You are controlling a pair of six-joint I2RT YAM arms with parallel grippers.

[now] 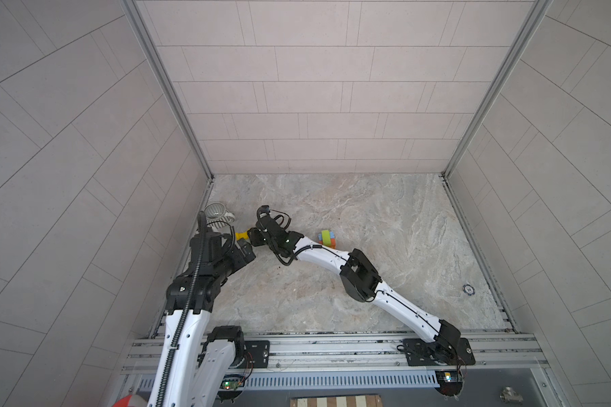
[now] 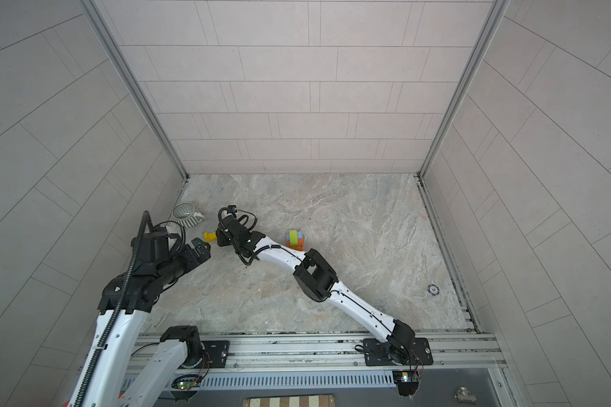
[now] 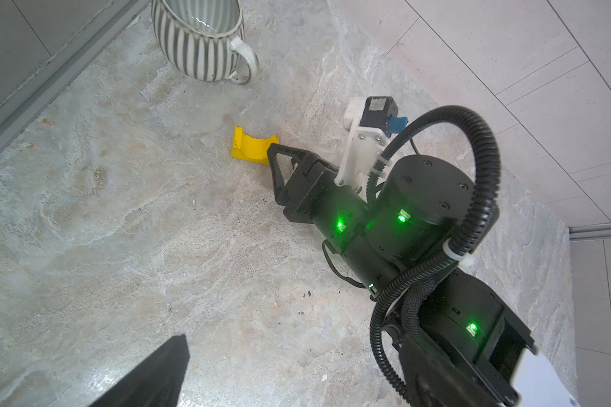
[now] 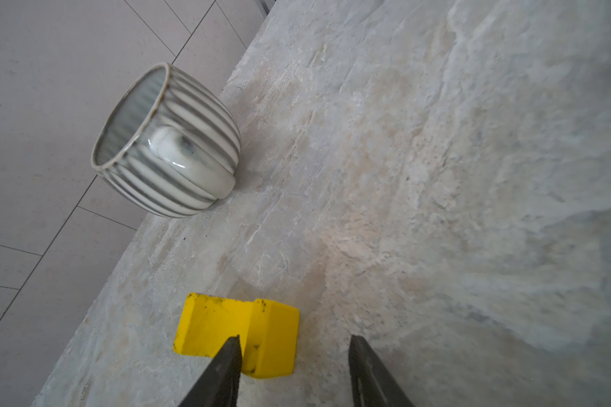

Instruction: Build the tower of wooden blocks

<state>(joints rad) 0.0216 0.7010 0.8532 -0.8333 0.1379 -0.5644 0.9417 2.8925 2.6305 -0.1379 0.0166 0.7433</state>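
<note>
In a top view, wood block tower (image 1: 328, 239) stood mid-frame; yellow arch (image 1: 242, 235) lay left of it, apart. Beside the arch, left gripper (image 1: 248, 251) gaped empty. Right wrist view: right gripper (image 4: 293, 340), jaws apart, straddled one arch leg at lower centre, unclamped

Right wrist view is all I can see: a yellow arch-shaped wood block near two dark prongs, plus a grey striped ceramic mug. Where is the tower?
Observer: A small stack of coloured wood blocks, with green, orange and blue showing, stands on the marble table. In both top views it is to the right of the yellow arch-shaped wood block.
Operator: What's the other arm doing?
Observer: The left gripper hangs open and empty, close to the arch.
Operator: Anything else lying about?
Observer: A small round blue-and-white chip lies alone near the table's right edge.
</note>
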